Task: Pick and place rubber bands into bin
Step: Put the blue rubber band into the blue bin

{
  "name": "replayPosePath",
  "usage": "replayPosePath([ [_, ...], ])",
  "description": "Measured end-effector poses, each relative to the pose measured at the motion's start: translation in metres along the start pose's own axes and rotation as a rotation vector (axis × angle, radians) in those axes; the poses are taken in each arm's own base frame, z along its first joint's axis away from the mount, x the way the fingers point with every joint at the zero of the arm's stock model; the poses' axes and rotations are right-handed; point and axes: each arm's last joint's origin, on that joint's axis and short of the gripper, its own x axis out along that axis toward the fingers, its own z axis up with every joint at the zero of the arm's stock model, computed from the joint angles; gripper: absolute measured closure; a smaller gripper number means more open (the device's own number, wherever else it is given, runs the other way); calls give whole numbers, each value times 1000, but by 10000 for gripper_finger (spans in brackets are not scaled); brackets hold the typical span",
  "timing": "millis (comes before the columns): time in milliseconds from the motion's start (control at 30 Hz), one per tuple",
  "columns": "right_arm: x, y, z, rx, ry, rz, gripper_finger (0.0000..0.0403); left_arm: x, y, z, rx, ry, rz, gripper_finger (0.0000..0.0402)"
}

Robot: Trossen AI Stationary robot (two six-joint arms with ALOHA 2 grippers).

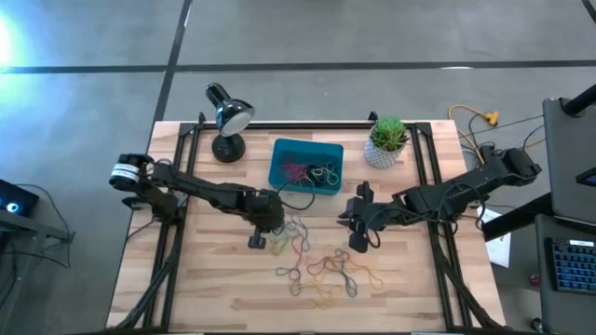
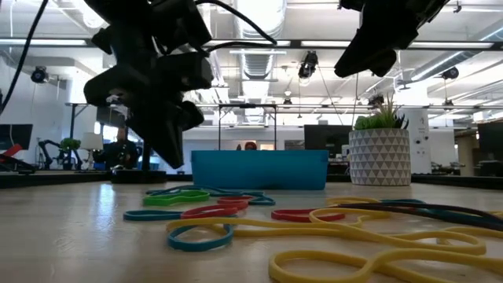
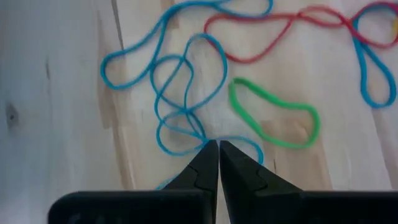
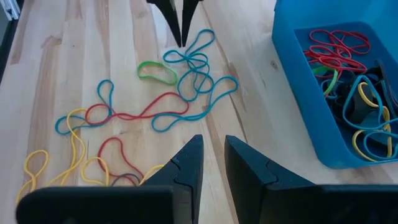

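Several loose rubber bands in red, blue, green and yellow lie on the wooden table, in front of the teal bin. More bands lie inside the bin. My left gripper is shut and points down over a tangle of blue bands, beside a green band. In the low view its tips stand a little above the table. My right gripper hovers higher at the pile's right side, slightly open, with nothing between its fingers.
A black desk lamp stands at the far left of the table and a white plant pot to the right of the bin. Black frame rails run along the table's sides. Bare wood lies left of the pile.
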Motion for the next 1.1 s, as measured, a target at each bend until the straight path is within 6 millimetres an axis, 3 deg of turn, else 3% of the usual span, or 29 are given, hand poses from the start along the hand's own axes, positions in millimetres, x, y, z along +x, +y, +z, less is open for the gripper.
replayPosePath([
  [267,0,0,0,-10,0,-1,346,1,0,5,-25,-62,-31,396],
  [667,0,-1,0,-13,-3,-7,346,8,3,1,-94,-28,16,298],
  [1100,0,-1,1,-2,-21,-19,346,25,14,-4,-368,17,71,292],
])
